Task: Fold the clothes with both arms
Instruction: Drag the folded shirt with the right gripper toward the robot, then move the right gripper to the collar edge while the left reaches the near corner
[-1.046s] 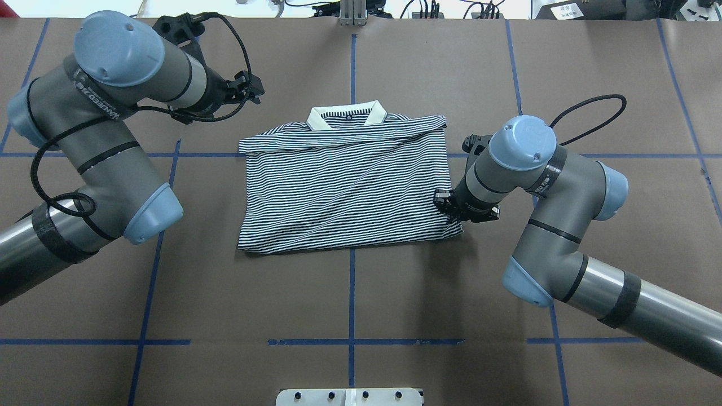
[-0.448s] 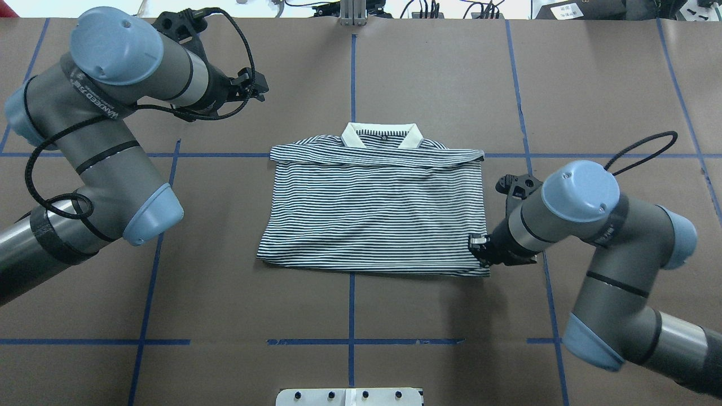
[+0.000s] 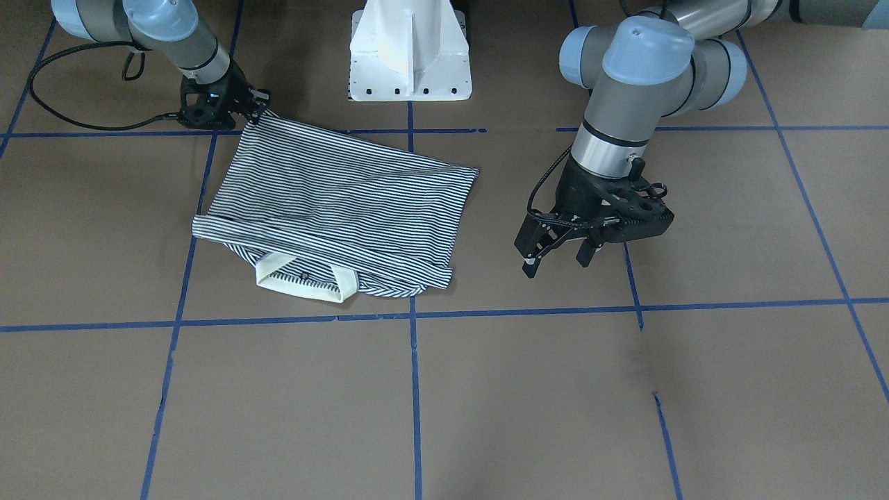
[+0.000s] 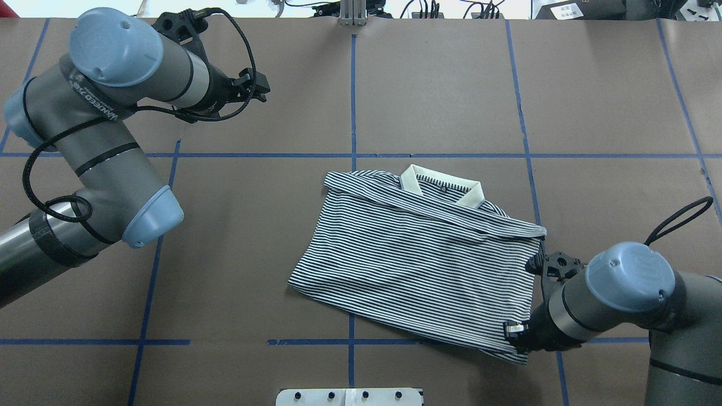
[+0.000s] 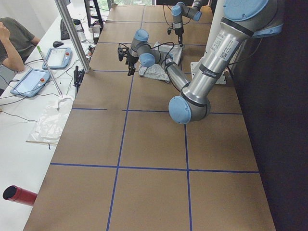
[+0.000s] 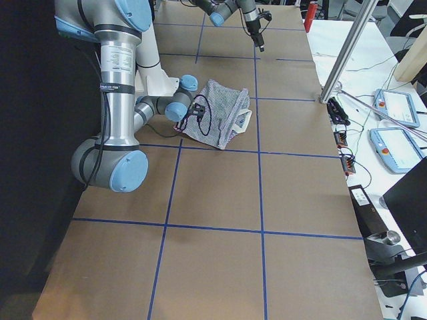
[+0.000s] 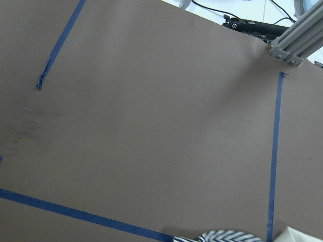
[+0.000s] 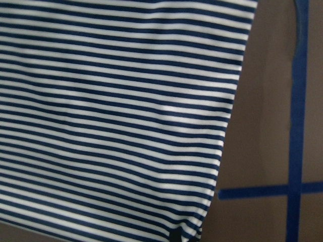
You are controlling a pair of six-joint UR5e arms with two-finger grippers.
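The striped polo shirt (image 4: 417, 265) lies folded and skewed on the brown table, its cream collar (image 4: 443, 189) on the far side. My right gripper (image 4: 516, 334) is shut on the shirt's near right corner; the front view shows it pinching that corner (image 3: 255, 112) low at the table. The right wrist view is filled with striped fabric (image 8: 111, 121). My left gripper (image 3: 555, 262) is open and empty, hovering over bare table well clear of the shirt, at the far left in the overhead view (image 4: 259, 90). An edge of the shirt (image 7: 227, 236) shows in the left wrist view.
The white pedestal base (image 3: 410, 55) stands at the robot's side of the table. Blue tape lines (image 4: 352, 101) grid the brown table. An aluminium post (image 4: 352, 11) rises at the far edge. A person and tablets (image 5: 33, 79) are at a side bench.
My right gripper has dragged the shirt toward the robot and to the right, and the shirt has turned askew. The left arm has hardly moved.
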